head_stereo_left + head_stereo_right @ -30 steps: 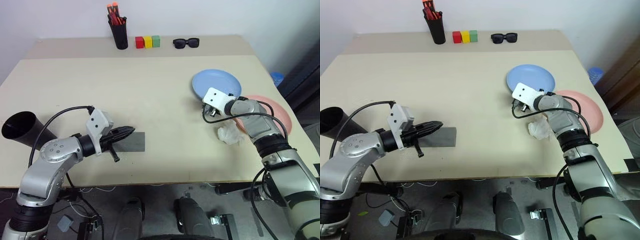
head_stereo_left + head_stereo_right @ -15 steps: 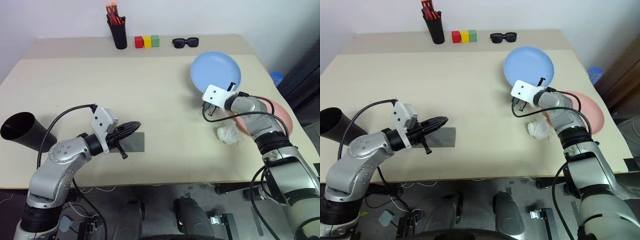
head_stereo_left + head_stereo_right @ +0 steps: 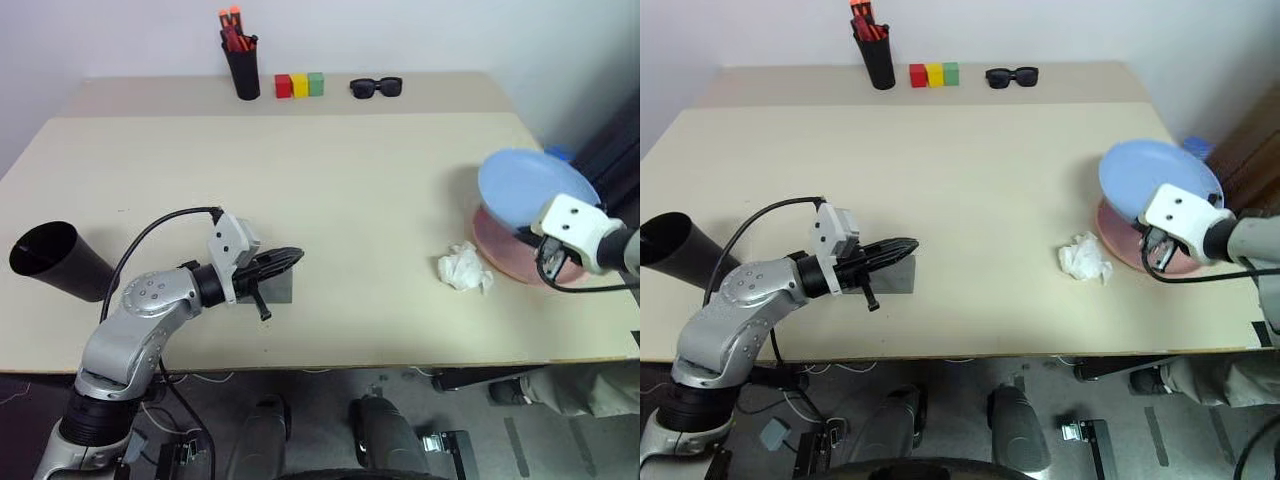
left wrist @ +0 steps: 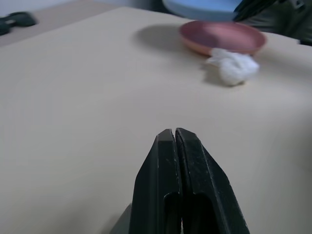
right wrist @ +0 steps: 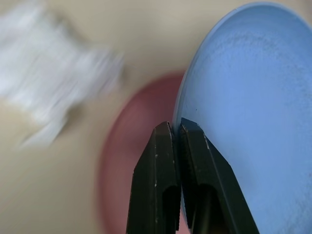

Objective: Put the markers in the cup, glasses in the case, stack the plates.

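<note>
I see a beige table [image 3: 350,180] against a white wall [image 3: 420,35]. My right gripper [image 5: 176,127] pinches the blue plate [image 3: 535,185] by its rim, tilted above the pink plate [image 3: 500,245]. My left gripper [image 4: 174,134] is pressed together, empty, over the grey case [image 3: 895,275], whose long axis I can't tell.

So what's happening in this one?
The right gripper is pinching the rim of the light blue plate, holding it tilted above the salmon pink plate, so the stack isn't finished. The left gripper is shut with nothing in it, over the grey case. The black cup lies on its side at the table's left edge.
</note>
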Controlling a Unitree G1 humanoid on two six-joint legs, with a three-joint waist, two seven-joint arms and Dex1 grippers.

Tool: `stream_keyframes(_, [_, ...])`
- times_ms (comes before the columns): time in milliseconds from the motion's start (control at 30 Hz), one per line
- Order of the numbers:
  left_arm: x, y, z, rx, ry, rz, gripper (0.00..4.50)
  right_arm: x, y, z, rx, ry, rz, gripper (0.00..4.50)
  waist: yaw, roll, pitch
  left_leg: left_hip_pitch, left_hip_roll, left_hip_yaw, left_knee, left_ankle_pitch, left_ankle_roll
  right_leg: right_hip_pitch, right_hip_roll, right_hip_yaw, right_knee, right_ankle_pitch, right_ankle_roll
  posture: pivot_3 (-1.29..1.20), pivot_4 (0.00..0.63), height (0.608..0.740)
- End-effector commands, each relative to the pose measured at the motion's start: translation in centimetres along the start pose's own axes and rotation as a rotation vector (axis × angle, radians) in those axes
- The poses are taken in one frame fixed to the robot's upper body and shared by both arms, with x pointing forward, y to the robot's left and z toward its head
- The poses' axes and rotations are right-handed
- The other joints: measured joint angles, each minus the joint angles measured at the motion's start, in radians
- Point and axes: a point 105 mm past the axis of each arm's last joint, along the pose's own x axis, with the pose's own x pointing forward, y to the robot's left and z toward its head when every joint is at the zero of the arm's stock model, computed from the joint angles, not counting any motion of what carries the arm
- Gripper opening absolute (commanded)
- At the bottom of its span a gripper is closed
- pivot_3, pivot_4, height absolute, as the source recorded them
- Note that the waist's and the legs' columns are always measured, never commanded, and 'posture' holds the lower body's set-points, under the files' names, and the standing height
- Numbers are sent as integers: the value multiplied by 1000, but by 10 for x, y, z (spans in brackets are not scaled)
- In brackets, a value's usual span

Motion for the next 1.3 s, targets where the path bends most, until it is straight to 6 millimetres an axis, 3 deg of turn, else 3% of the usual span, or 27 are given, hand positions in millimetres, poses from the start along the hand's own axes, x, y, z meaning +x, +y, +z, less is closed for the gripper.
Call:
stream_keyframes(33, [7, -4, 9, 37, -35, -36, 0, -9, -6, 10, -46, -20, -42, 81, -5, 0, 0, 0, 0, 0, 0, 0, 0, 0, 0, 0, 0, 0, 0, 0, 150, 740])
stream_keyframes(133, [9, -4, 9, 38, -39, -38, 0, -4, -3, 11, 20, -27, -34, 81, -4, 0, 0, 0, 0, 0, 0, 0, 0, 0, 0, 1, 0, 0, 0, 0, 150, 740])
stream_keyframes(233, [10, -9, 9, 34, -46, -51, 0, -3, -1, 16, 16, -32, -23, 937, 0, 0, 0, 0, 0, 0, 1, 0, 0, 1, 0, 1, 0, 0, 0, 0, 150, 740])
stream_keyframes(467, [8, -20, 4, 28, -36, -68, 0, -7, -4, 25, -9, -46, -16, 4309, 1, 0, 0, 0, 0, 0, 1, 0, 0, 1, 0, 1, 0, 0, 0, 0, 150, 740])
stream_keyframes(533, [8, -20, 3, 26, -36, -68, 0, -8, -4, 33, 9, -86, -7, 4309, -1, 0, 0, 0, 0, 0, 1, 0, 0, 1, 0, 1, 0, 0, 0, 0, 150, 740])
stream_keyframes(667, [8, -20, 0, 22, -37, -70, 0, -3, 20, 52, 60, -174, 102, 4309, -1, 0, 0, 0, 0, 0, 1, 0, 0, 1, 0, 0, 0, 0, 0, 0, 150, 740])
stream_keyframes(800, [10, -22, -1, 21, -42, -74, 0, 13, 41, 48, 60, -159, 147, 4309, 3, 0, 0, 0, 0, 0, 1, 0, 0, 1, 0, 0, -1, 0, 0, 0, 150, 740])
stream_keyframes(1067, [11, -24, -1, 11, -41, -59, 0, 39, 50, 24, 25, -75, 115, 4309, 4, 0, 0, 0, 0, 0, 1, 0, 0, 1, 0, 0, -1, 0, 0, 0, 150, 740])
stream_keyframes(1167, [9, -24, 0, 11, -41, -53, 0, 39, 50, 25, 43, -86, 126, 3074, 2, 0, 0, 0, 0, 0, 1, 0, 0, 1, 0, 0, -1, 0, 0, 0, 150, 740])
stream_keyframes(1300, [9, -23, 1, 10, -39, -45, 0, 35, 45, 33, 30, -118, 115, 942, 1, 0, 0, 0, 0, -1, 1, 0, 0, 1, 0, 0, -1, 0, 0, 0, 150, 740])
